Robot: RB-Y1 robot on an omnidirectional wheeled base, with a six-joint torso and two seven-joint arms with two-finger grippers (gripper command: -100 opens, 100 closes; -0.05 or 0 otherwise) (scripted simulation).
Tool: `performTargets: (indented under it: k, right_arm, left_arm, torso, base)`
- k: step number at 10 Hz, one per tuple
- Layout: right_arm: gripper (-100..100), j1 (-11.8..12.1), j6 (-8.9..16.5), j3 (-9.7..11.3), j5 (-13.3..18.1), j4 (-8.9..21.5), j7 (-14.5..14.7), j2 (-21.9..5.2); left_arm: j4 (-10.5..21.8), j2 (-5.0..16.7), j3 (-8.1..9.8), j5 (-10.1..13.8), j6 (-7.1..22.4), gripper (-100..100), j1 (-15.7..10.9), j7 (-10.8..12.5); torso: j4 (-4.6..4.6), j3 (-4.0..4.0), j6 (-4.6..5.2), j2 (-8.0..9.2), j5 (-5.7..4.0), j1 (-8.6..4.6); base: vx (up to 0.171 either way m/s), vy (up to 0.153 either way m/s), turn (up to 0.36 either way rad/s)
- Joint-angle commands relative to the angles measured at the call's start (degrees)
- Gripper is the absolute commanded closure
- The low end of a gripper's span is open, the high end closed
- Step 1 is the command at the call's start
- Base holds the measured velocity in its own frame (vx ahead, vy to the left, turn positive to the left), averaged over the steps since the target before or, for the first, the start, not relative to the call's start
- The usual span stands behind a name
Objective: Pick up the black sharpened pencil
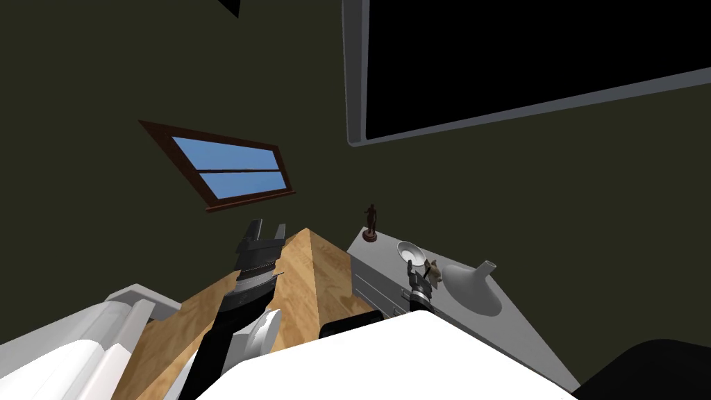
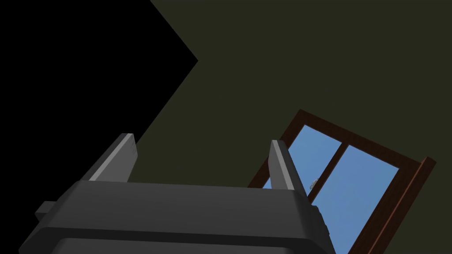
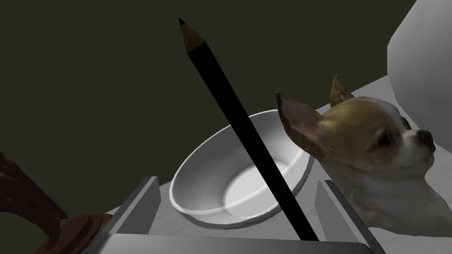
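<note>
The black sharpened pencil (image 3: 247,128) rises at a slant between the fingers of my right gripper (image 3: 238,181), its brown cone and tip pointing away from the hand. The jaws stand wide apart, and the pencil is nearer the finger on the dog's side, with neither pad pressing it. Its lower end is hidden behind the gripper's body. In the head view my right gripper (image 1: 416,272) hovers over the grey cabinet top (image 1: 528,340). My left gripper (image 1: 267,232) is raised over a wooden table (image 1: 312,278), open and empty, as the left gripper (image 2: 201,154) also shows in its wrist view.
Just beyond the right hand sit a white bowl (image 3: 207,194) and a small dog figurine (image 3: 375,154). A dark red statuette (image 1: 371,222) stands at the cabinet's far corner and a grey funnel-shaped vase (image 1: 472,286) further right. The dark wall is close behind.
</note>
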Motion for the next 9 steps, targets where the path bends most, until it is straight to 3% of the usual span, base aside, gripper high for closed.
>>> performTargets:
  k: [1,2,6,7,8,9]
  right_arm:
    - [-100,0.0,0.0,0.0,0.0,0.0,0.0,0.0]
    - [100,0.01,-0.02,-0.02,0.0,0.0,0.0,-0.01]
    - [100,0.06,-0.01,-0.03,0.07,0.06,0.17,-0.08]
    - [0,0.06,-0.01,-0.03,0.08,0.06,0.18,-0.09]
    - [100,0.06,-0.01,-0.03,0.08,0.06,0.19,-0.09]
    - [0,0.07,-0.01,-0.03,0.09,0.07,0.2,-0.09]
  left_arm:
    - [0.0,0.0,0.0,0.0,0.0,0,0.0,0.0]
    - [0.0,0.0,0.0,0.0,0.0,0,0.0,0.0]
    - [0.0,0.0,0.0,0.0,0.0,0,0.0,0.0]
    - [0.0,0.0,0.0,0.0,0.0,0,0.0,0.0]
    - [0.0,0.0,0.0,0.0,0.0,0,0.0,0.0]
    - [0.0,0.0,0.0,0.0,0.0,0,0.0,0.0]
  torso:
    - [0.0,0.0,0.0,0.0,0.0,0.0]
    - [0.01,0.0,-0.01,0.0,-0.01,0.01]
    - [0.05,0.03,0.0,0.01,-0.07,-0.03]
    - [0.06,0.04,0.0,0.02,-0.08,-0.05]
    - [0.06,0.04,0.0,0.02,-0.08,-0.06]
    - [0.06,0.05,0.0,0.03,-0.09,-0.06]
  base:
    - [-0.01,-0.001,0.013]
    - [-0.004,-0.001,-0.016]
    - [0.0,0.0,0.004]
    - [0.0,0.0,0.0]
    - [0.0,0.0,0.0]
    - [0.0,0.0,0.0]
